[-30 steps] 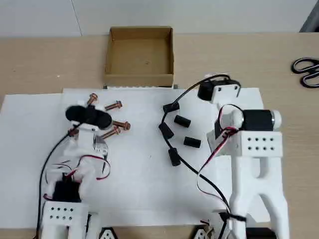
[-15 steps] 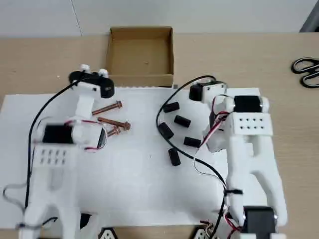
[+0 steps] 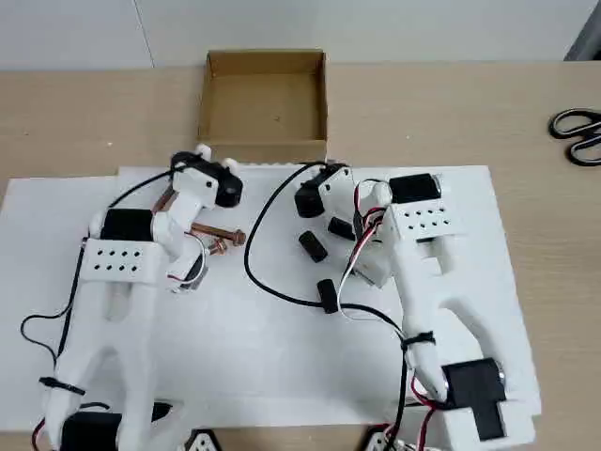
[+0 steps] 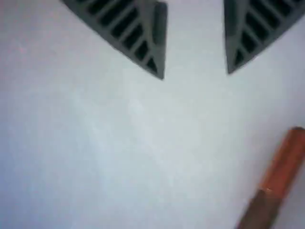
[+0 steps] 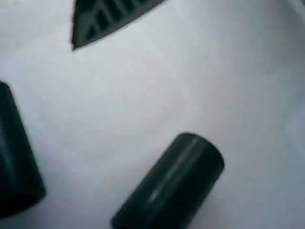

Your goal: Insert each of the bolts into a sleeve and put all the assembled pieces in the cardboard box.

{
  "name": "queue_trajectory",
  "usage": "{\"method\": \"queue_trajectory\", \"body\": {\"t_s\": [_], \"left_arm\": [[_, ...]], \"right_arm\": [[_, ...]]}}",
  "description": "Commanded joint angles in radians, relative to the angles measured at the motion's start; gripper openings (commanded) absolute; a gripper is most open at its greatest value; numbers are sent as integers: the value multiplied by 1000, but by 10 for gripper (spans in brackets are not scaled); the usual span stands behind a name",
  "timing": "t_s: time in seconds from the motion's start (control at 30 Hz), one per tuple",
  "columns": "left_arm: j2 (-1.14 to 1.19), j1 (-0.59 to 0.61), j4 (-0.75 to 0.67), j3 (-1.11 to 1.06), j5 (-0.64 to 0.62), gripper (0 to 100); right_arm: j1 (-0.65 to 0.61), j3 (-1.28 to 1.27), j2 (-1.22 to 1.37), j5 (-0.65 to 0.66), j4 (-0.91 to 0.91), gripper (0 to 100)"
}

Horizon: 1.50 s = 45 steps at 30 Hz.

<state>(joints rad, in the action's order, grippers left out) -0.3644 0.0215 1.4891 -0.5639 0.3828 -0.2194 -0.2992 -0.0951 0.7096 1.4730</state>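
Observation:
Copper bolts (image 3: 218,233) lie on the white sheet (image 3: 282,357) under and beside my left arm. My left gripper (image 4: 193,71) hovers open just above the sheet, nothing between its fingers, with one bolt (image 4: 279,174) off to its side. Black sleeves (image 3: 313,246) lie scattered mid-sheet, one more (image 3: 327,295) nearer the front. My right gripper (image 3: 317,194) hangs low over them. One of its fingers (image 5: 109,19) shows, with no second finger near it, above two sleeves (image 5: 174,188) on the sheet. The cardboard box (image 3: 266,141) stands behind the sheet with nothing in it.
Black scissors (image 3: 577,132) lie on the wooden table at the far right. A black cable (image 3: 258,268) from the right arm loops across the sheet between the bolts and the sleeves.
Both arms have swung out over the sheet. The left gripper went from the bolts toward the box, then right. The right gripper moved left, over the sleeves.

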Motion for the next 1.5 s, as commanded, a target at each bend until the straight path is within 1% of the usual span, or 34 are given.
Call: {"method": "queue_trajectory", "body": {"t_s": [0.0,0.17,0.37,1.0,1.37,1.47], "left_arm": [[-8,5,2,-36,44,84],[-8,5,2,-108,106,84],[-8,5,2,-120,120,84],[-2,3,2,-119,118,83],[-2,5,3,-120,114,82],[-2,5,3,-120,114,81]], "right_arm": [[-4,38,15,60,-16,158],[-2,38,51,146,-25,158],[-7,38,93,230,-45,158],[-24,37,124,298,-176,158],[-19,38,263,311,-191,158],[-13,37,285,311,-226,158]]}}
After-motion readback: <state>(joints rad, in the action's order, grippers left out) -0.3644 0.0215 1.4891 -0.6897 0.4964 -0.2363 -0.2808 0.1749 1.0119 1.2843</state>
